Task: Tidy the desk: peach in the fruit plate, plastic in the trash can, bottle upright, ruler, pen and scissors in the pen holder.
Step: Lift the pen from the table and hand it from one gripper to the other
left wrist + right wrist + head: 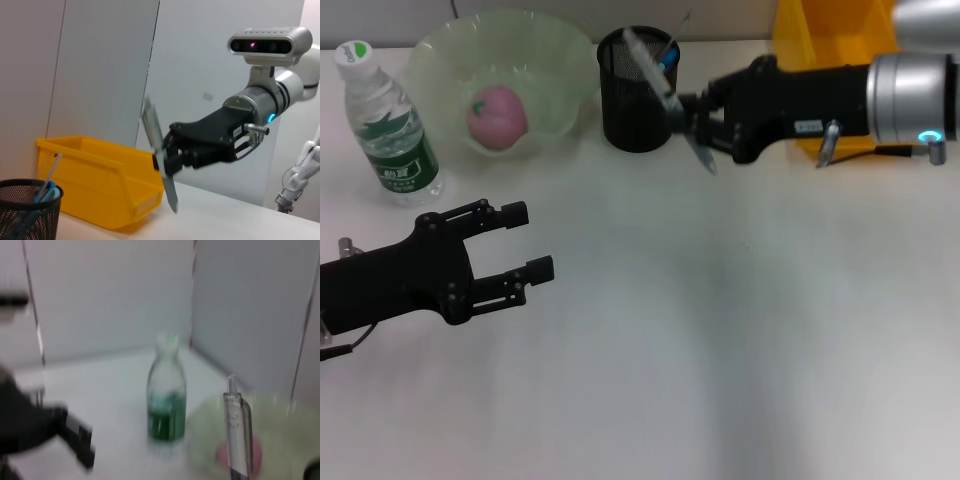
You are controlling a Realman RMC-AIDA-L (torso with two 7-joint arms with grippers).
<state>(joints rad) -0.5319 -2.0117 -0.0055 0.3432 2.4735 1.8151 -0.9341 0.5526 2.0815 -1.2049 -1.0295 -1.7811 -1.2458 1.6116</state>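
My right gripper (692,118) is shut on the clear pen (655,75), which hangs tilted just above and beside the black mesh pen holder (638,100). Blue-handled scissors (667,55) and a thin ruler (54,170) stand inside the holder. The peach (498,117) lies in the pale green fruit plate (555,60). At the far left the bottle (385,125) stands upright. My left gripper (535,240) hovers open over the near left of the table, holding nothing. The yellow trash can (820,40) sits behind my right arm. Plastic is in view.
The white table (720,330) stretches in front of both arms. Grey partition walls (100,65) close off the back. The left wrist view shows the pen (159,155) in my right gripper (162,160) in front of the yellow trash can (100,180).
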